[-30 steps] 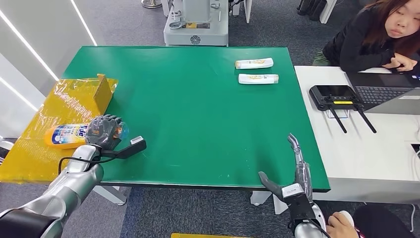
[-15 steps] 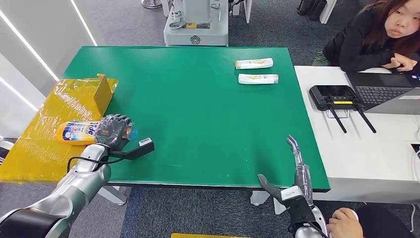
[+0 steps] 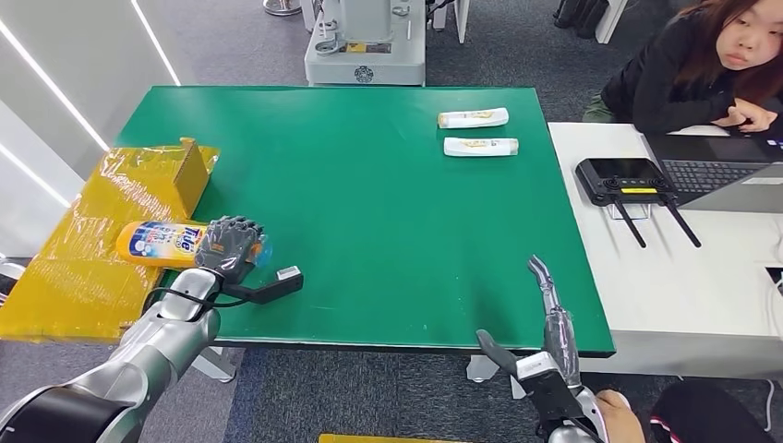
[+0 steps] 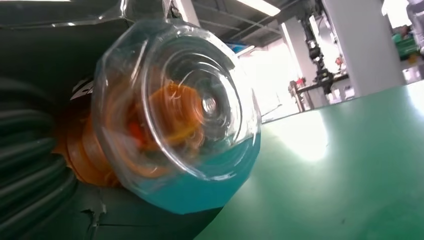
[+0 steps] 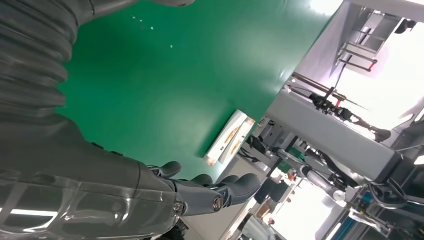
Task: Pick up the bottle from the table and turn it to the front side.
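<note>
My left hand grips an orange bottle with a blue-and-white label near its clear blue cap end. The bottle lies sideways in the air over the left part of the green table, label facing up. In the left wrist view the clear cap with the green table showing through it looms close, the orange neck held by my fingers. My right hand hovers at the table's near right edge, fingers spread and holding nothing; its fingers show in the right wrist view.
A yellow wrapped box sits on the left part of the table. Two white tubes lie at the far right of the table. A person sits at a white desk with a laptop and a black controller.
My left hand has carried the bottle rightward, from over the yellow box toward the table's middle. The right hand has shifted slightly.
</note>
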